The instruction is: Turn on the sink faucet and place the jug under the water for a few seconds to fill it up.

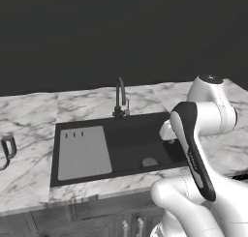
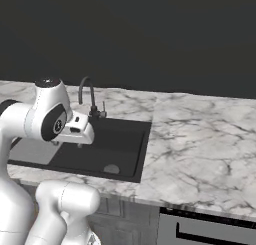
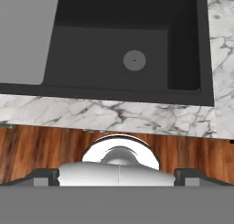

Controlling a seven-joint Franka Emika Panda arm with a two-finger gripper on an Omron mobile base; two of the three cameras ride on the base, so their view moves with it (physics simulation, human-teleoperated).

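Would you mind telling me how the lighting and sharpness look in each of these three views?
Left base view: flat, even light, soft and pixelated; the jug is cut off at the left edge. Right base view: equally soft, no glare on the sink faucet, wall behind nearly black. Hand view: sharper, marble veins crisp, and the sink interior reads as dark with little detail.

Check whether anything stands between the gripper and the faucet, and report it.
Nothing visible does. The gripper hangs open over the right part of the sink; the faucet stands at the back rim, behind and to its left, with only the open basin between them. The jug sits far left on the counter.
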